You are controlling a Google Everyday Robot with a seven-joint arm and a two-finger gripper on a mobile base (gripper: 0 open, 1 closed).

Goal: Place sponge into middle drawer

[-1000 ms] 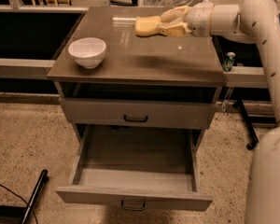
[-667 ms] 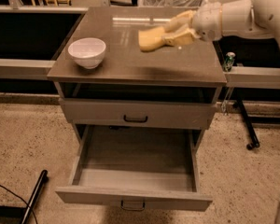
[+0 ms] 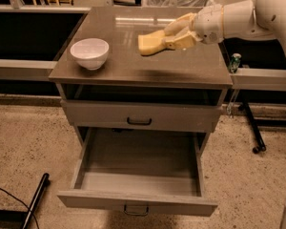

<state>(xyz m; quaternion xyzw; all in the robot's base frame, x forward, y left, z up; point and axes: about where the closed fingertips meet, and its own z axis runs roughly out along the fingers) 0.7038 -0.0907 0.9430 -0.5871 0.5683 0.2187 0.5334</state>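
Observation:
The sponge (image 3: 149,43), a pale yellow foam block, is held in my cream-yellow gripper (image 3: 168,38), which is shut on its right end. Both hover just above the grey cabinet top (image 3: 133,66), right of centre, and cast a shadow on it. My white arm (image 3: 238,18) reaches in from the upper right. The middle drawer (image 3: 138,156) is pulled wide open below, its flat grey floor bare, with a small loop handle (image 3: 136,209) on its front panel. The gripper is well above and behind the drawer.
A white bowl (image 3: 89,52) stands on the left of the cabinet top. A shut upper drawer front with a black handle (image 3: 139,121) sits above the open drawer. A black pole (image 3: 35,199) lies on the speckled floor at lower left. A wheeled stand (image 3: 252,128) is at the right.
My gripper has carried the sponge off the back of the cabinet top and toward its front, a little lower in view. The drawer and bowl have not moved.

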